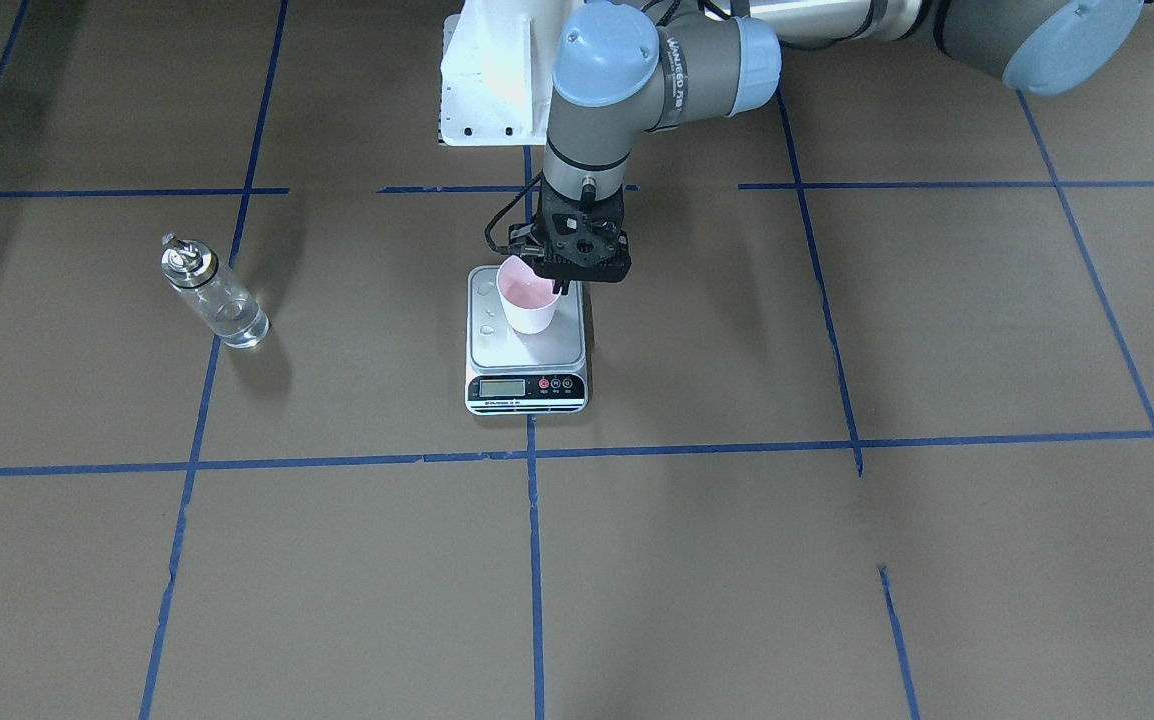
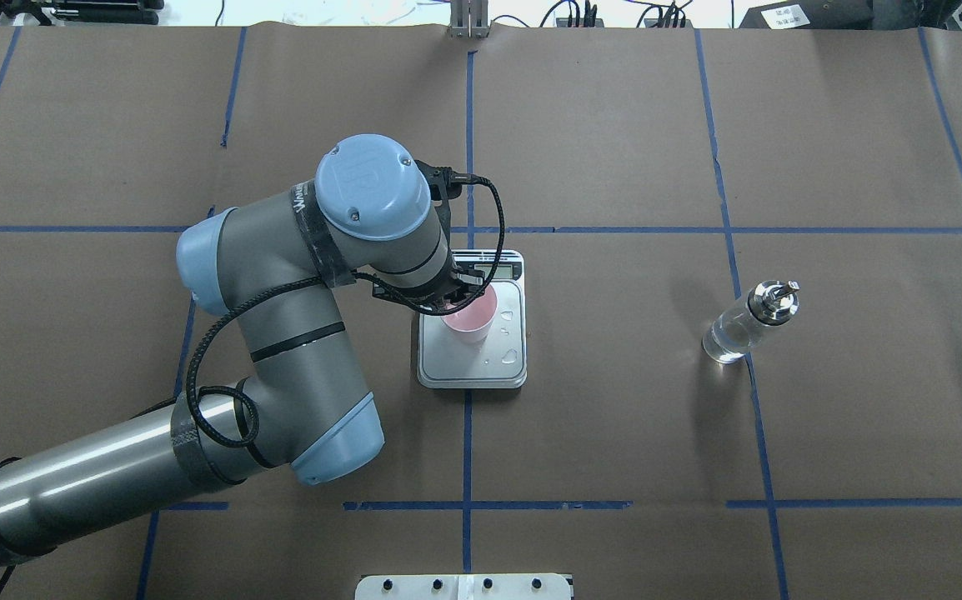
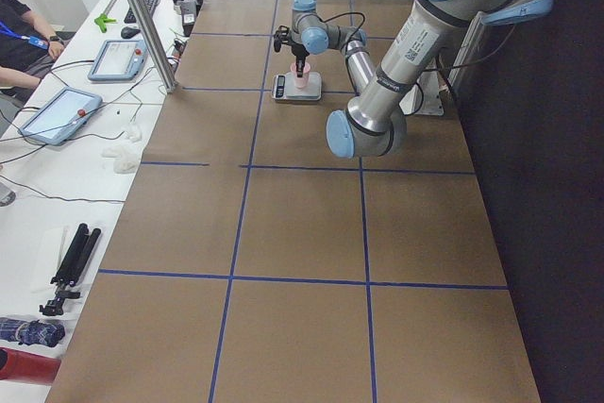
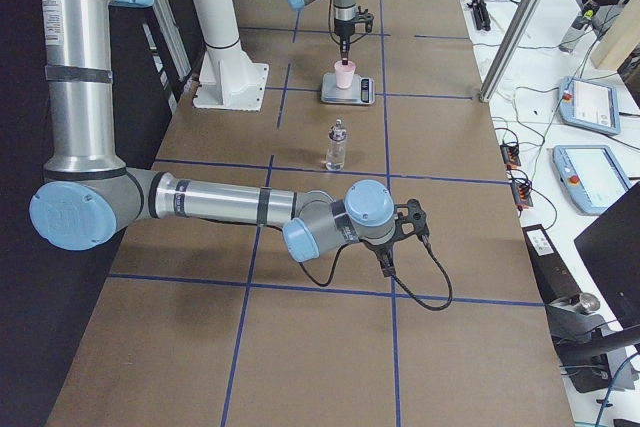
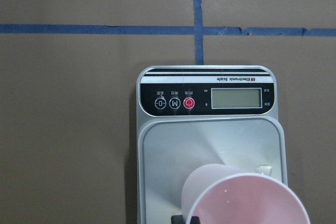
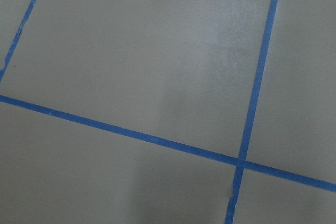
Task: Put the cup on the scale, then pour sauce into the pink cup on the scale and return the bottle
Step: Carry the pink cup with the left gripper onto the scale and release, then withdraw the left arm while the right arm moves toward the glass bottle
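Observation:
The pale pink cup [image 1: 527,297] is at the scale's platform [image 1: 497,350], toward its back half; I cannot tell if its base rests on it. My left gripper [image 1: 561,281] comes straight down and is shut on the cup's rim. The left wrist view shows the cup [image 5: 244,198] from above, one fingertip [image 5: 181,219] beside it, and the scale [image 5: 173,156] with a blank display. The glass bottle [image 2: 748,325] with clear sauce stands upright far to the scale's right, untouched. My right gripper [image 4: 386,250] hangs over bare table; I cannot tell if it is open or shut.
A few water drops [image 2: 510,357] lie on the scale platform. Blue tape lines grid the brown table. The white robot base [image 1: 487,80] stands behind the scale. Tablets and tools lie on the side bench [image 3: 85,92], beyond the table.

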Motion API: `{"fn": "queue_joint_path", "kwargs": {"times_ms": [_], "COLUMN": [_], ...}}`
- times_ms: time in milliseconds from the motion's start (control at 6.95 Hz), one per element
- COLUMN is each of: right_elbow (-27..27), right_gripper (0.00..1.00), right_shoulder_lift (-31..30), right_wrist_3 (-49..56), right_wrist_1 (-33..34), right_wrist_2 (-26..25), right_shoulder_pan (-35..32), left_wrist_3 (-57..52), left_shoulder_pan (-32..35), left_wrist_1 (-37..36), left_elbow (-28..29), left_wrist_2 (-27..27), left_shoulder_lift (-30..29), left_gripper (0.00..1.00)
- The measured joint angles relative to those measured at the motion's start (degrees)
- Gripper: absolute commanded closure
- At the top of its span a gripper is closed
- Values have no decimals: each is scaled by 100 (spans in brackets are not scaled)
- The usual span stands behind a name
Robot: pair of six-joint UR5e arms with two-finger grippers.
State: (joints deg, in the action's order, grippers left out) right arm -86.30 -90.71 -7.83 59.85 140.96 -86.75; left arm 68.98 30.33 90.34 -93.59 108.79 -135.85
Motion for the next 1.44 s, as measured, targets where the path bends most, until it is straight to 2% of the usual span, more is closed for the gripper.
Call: {"fn": "queue_joint_path", "kwargs": {"times_ms": [144,288,432,720,864,1152,1440], "right_elbow": [4,7,6,-36,-167,-574,-933], "right_gripper": [0,0,0,0,0,0,0], "right_shoulder_lift": [0,3,6,69,135,180,173], "right_wrist_3": [2,6,8,7,3,-128,-471], "right_wrist_1": [0,-2,-4,-1,12,24,33], "right_wrist_2": [-4,-6,-7,-12,-23,-161,-132], "right_shoulder_pan": [0,0,0,0,10,100,218], "left_wrist_3": [-7,-13,-23,-243,-536,-1653,-3296], "left_shoulder_pan": [0,-1,0,79,217,796,1786], "left_wrist_1": [38,55,58,14,-53,-655,-1117], "left_elbow": [20,31,19,-233,-573,-1605,-2341], "left_wrist_2": [-4,-6,-7,-16,-13,134,385], "left_shoulder_lift": [8,15,27,113,331,1039,1959], "left_gripper": [41,17,0,0,0,0,0]}}
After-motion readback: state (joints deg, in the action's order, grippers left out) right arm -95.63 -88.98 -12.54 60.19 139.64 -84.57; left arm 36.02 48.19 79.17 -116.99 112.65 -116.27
